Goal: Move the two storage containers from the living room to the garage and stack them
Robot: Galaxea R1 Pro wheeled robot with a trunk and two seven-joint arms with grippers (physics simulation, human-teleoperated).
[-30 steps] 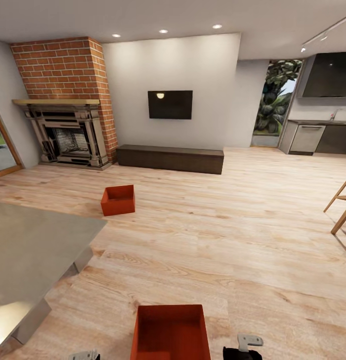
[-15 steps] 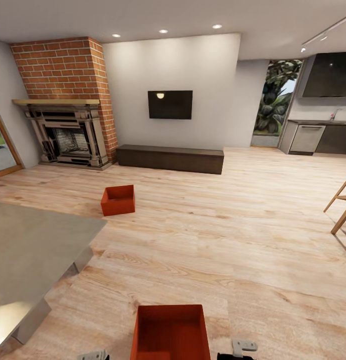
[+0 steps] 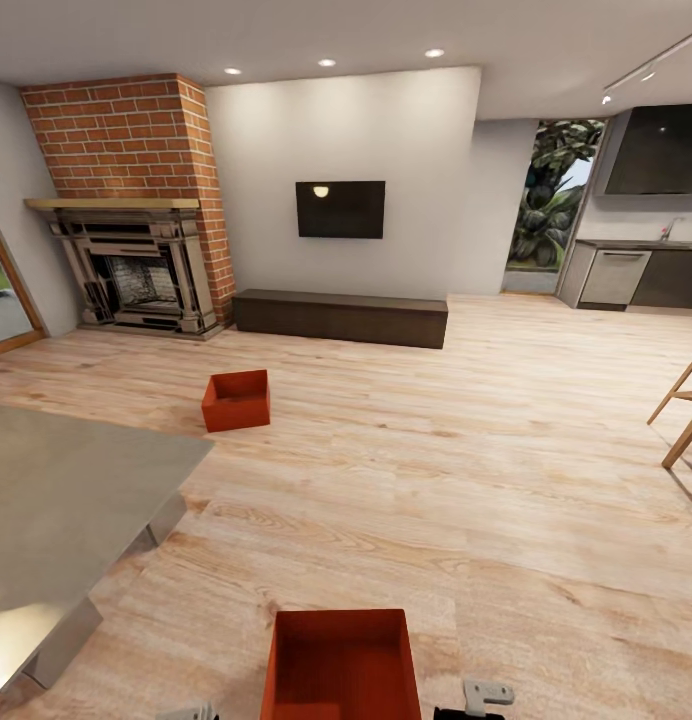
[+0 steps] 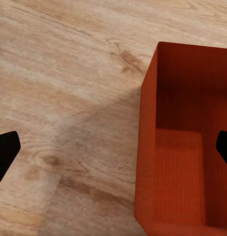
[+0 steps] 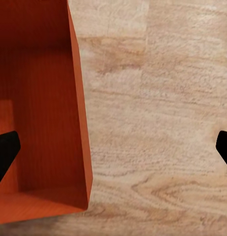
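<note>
On the light wood plank floor (image 3: 506,470) of the living room, the near storage container (image 3: 341,665) sits open-topped at the bottom edge of the head view, straight ahead of the robot, its red-orange walls plain and without any label or writing. The far storage container (image 3: 236,400) stands well apart from it, out on the planks toward the brick fireplace (image 3: 136,200), also unmarked. A wall TV (image 3: 340,209) hangs above a long dark low cabinet (image 3: 341,317), its screen blank, and a grey table top (image 3: 66,500) fills the left side. The left gripper (image 4: 113,147) hangs above the container's left wall, jaws spread wide — one dark fingertip (image 4: 4,152) over bare planks, the other over the bin's inside — and it holds nothing. The right gripper (image 5: 113,147) is likewise spread wide across the container's right wall, one fingertip (image 5: 4,150) above the bin's interior and the other above the floor, gripping nothing. Neither gripper touches the container, as far as the wrist views show.
</note>
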